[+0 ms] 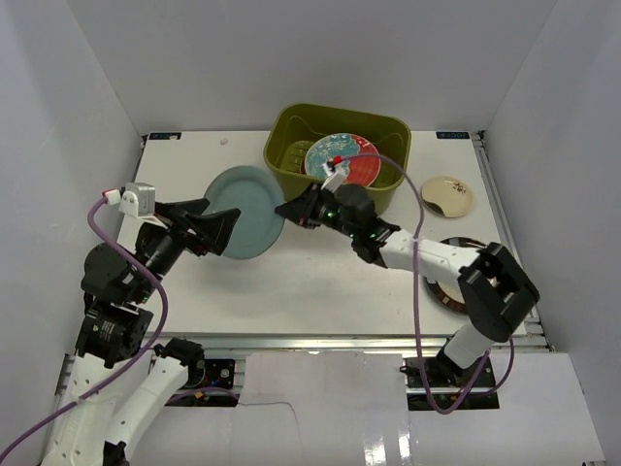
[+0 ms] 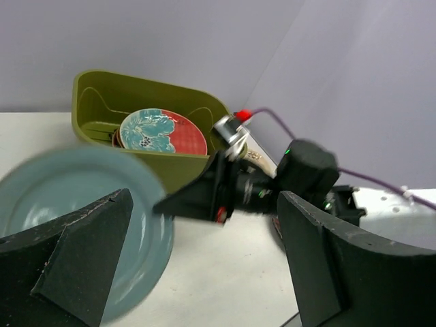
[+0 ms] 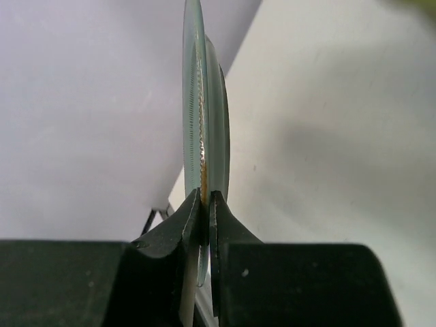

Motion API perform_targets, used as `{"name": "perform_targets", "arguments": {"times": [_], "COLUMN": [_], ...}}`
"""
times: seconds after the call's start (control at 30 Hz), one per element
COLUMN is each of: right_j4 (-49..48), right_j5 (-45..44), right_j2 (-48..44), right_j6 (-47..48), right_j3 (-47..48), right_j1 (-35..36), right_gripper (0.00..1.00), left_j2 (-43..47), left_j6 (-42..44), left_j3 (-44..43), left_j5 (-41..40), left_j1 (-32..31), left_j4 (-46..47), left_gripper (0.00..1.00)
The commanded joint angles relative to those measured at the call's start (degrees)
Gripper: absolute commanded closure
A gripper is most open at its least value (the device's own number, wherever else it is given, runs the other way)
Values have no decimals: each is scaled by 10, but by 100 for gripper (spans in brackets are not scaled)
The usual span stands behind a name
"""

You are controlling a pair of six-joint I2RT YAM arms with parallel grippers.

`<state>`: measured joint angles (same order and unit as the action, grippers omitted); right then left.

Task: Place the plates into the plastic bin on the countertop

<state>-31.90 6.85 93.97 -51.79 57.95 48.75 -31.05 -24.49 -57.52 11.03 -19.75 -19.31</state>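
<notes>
My right gripper is shut on the right rim of the plain blue-grey plate, which sits tilted just left of the olive plastic bin. The right wrist view shows this plate edge-on, pinched between the fingers of the right gripper. My left gripper is open at the plate's near left edge, and I cannot tell if it touches. In the left wrist view the left gripper is wide open, the plate by its left finger. A red-and-teal floral plate lies in the bin.
A small cream plate lies on the white countertop right of the bin. A dark-rimmed plate sits at the right, partly under my right arm. White walls enclose the back and sides.
</notes>
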Motion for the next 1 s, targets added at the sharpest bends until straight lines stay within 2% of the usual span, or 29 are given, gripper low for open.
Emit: {"name": "perform_targets", "arguments": {"times": [0.0,0.17,0.2,0.23,0.33,0.53,0.83,0.9,0.97], "right_j4": [-89,-13,35,51,82,93,125,146,166], "right_j5": [11,32,35,36,38,44,62,53,39], "right_j2": [-89,-75,-48,-22,6,35,75,86,91], "right_j6": [12,25,41,49,65,53,69,82,98], "right_j3": [21,98,146,185,220,241,207,215,218], "right_j1": [-71,-198,-223,-233,-269,-336,-357,-359,-359], "right_gripper": [92,92,92,92,92,92,92,87,73], "left_j2": [-5,-8,-14,-17,-31,-56,-119,-140,-155], "left_j6": [-11,-53,-70,-77,-99,-124,-160,-164,-168], "left_j3": [-5,60,81,91,124,171,212,225,237], "left_j5": [2,30,47,57,89,117,169,162,148], "left_j1": [-2,-3,-2,-3,-3,-2,-9,-20,-39], "left_j4": [-6,19,28,33,51,93,148,159,170], "left_gripper": [2,2,2,2,2,2,2,2,2]}}
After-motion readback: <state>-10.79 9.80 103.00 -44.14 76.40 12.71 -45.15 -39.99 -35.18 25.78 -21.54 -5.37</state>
